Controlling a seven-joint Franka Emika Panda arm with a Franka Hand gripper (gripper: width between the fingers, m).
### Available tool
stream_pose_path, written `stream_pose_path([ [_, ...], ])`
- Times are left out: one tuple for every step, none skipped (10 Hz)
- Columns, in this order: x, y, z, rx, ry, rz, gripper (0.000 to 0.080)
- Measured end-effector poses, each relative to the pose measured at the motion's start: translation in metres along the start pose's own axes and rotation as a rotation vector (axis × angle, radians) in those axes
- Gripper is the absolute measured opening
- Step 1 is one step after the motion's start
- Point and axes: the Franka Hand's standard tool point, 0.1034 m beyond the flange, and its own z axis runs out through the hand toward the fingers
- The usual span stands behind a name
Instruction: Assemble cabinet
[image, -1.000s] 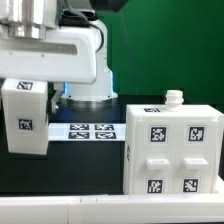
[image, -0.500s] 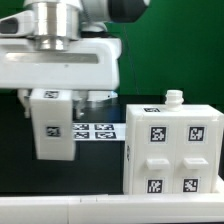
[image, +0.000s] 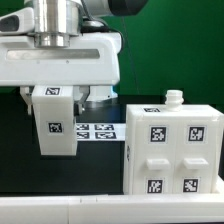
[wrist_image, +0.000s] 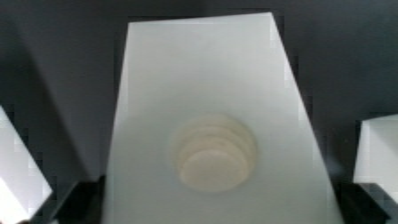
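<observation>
The cabinet (image: 172, 145) is a large white box with square tags on its panelled face. It stands at the exterior view's right with a small round peg (image: 173, 98) on top. My gripper (image: 55, 90) hangs to its left, shut on a white tagged block (image: 57, 125) held above the table, apart from the cabinet. In the wrist view the block (wrist_image: 205, 90) fills the frame and shows a round peg (wrist_image: 214, 150). My gripper (wrist_image: 210, 205) clamps it, with dark fingers (wrist_image: 63, 200) at its sides.
The marker board (image: 100, 131) lies flat on the dark table behind the block and left of the cabinet. A pale strip (image: 100, 210) runs along the table's front edge. White edges show at both sides of the wrist view; what they are is unclear.
The arm has carried the block from the exterior view's far left toward the cabinet. In the last half second it barely shifted.
</observation>
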Motion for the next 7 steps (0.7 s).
stream_pose_path([
  [0.007, 0.006, -0.009, -0.025, 0.093, -0.013, 0.056],
  [0.005, 0.011, -0.012, -0.065, 0.168, -0.017, 0.056],
  [0.003, 0.016, -0.008, -0.106, 0.225, -0.025, 0.056],
  [0.004, 0.025, -0.007, -0.168, 0.324, -0.037, 0.056],
  [-0.01, 0.022, 0.009, -0.155, 0.291, -0.031, 0.056],
  [-0.014, 0.01, 0.015, -0.116, 0.23, -0.028, 0.056],
  [-0.011, 0.011, 0.014, -0.132, 0.263, -0.034, 0.056],
])
